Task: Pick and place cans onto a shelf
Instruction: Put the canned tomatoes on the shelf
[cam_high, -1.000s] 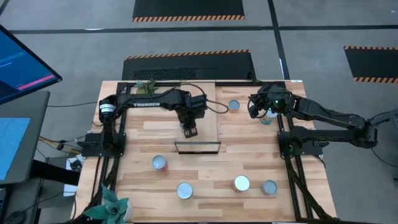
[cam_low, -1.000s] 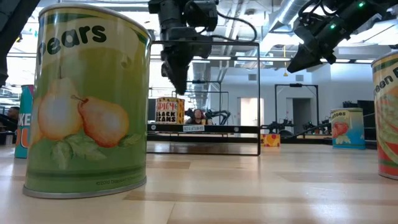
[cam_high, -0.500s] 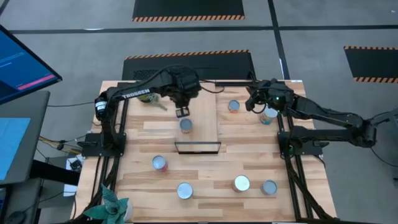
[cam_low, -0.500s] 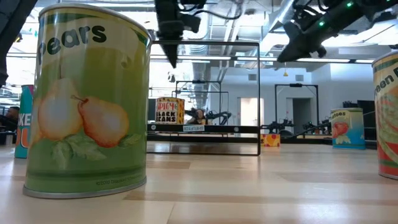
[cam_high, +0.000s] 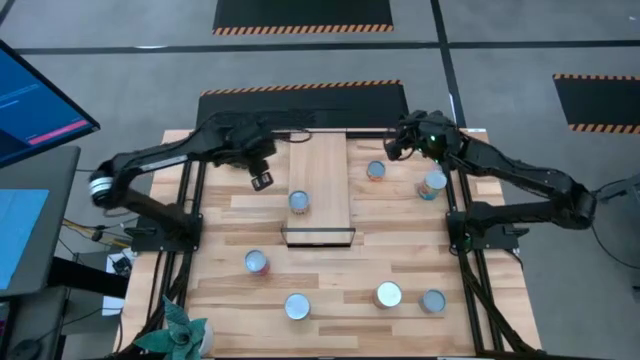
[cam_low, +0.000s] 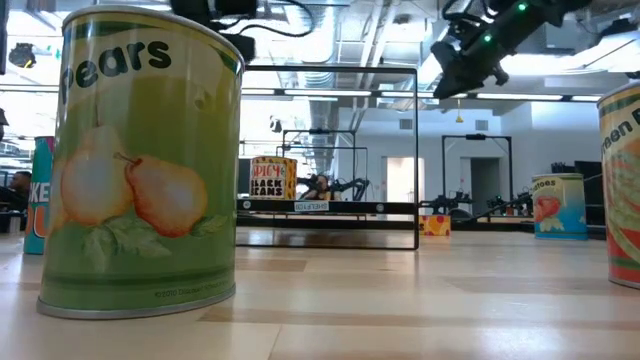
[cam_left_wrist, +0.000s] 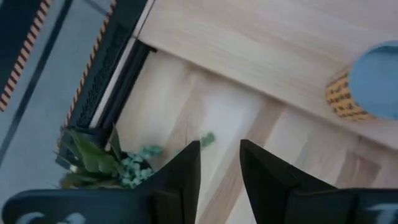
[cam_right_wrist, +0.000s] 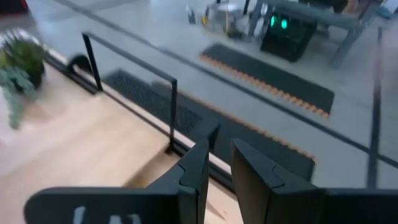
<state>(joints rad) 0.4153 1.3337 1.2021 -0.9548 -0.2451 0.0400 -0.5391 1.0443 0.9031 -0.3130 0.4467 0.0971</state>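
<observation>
On my overhead feed the left gripper (cam_high: 262, 180) hung over the table's slats just to the left of the shelf (cam_high: 320, 160), holding nothing. Its wrist camera showed the two dark fingers (cam_left_wrist: 181, 177) parted by a narrow gap, bare wood between them and nothing pinched. One can (cam_high: 298, 202) stood on the shelf board, toward the end with the black frame (cam_high: 318, 237), a little apart from that gripper; in the left wrist view its blue top and yellow printed side (cam_left_wrist: 367, 84) showed off to one side of the fingers, clear of them.

The right gripper (cam_high: 397, 148) was raised over the far right part of the table, near the shelf's far corner. Its fingers (cam_right_wrist: 198, 167) were also slightly apart (only a slim gap), empty, with the black rail (cam_right_wrist: 127, 61) at the table's edge and the floor beyond in front of them. It touched no can. Two cans sat near it on the tabletop: one (cam_high: 376, 171) just right of the shelf and another (cam_high: 433, 183) farther right under the right arm.

Four more cans stood across the near half of the table: one (cam_high: 257, 262) below the shelf's framed end to the left, one (cam_high: 297, 306) near the front edge, and a pair (cam_high: 389, 295) (cam_high: 433, 301) toward the front right. From table height, the pears can (cam_low: 140, 160) filled the foreground.
</observation>
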